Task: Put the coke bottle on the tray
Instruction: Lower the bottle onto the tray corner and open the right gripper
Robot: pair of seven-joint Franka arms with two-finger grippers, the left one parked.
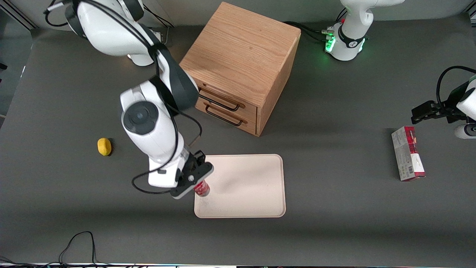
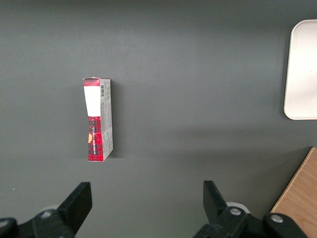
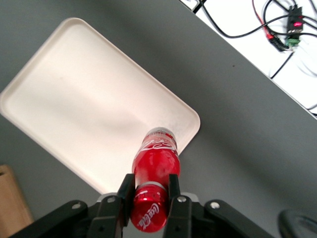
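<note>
My right gripper (image 1: 199,182) is shut on the coke bottle (image 1: 202,188), a small red bottle with white script. It holds the bottle upright by the neck, over the corner of the cream-white tray (image 1: 253,186) nearest the working arm's end and the front camera. In the right wrist view the fingers (image 3: 125,191) clamp the bottle's neck just below the red cap, and the bottle (image 3: 156,158) hangs base down over the tray's (image 3: 84,109) rounded corner. I cannot tell whether the base touches the tray.
A wooden drawer cabinet (image 1: 241,63) stands farther from the front camera than the tray. A yellow lemon (image 1: 104,146) lies toward the working arm's end. A red-and-grey carton (image 1: 408,153) lies toward the parked arm's end, also in the left wrist view (image 2: 98,119).
</note>
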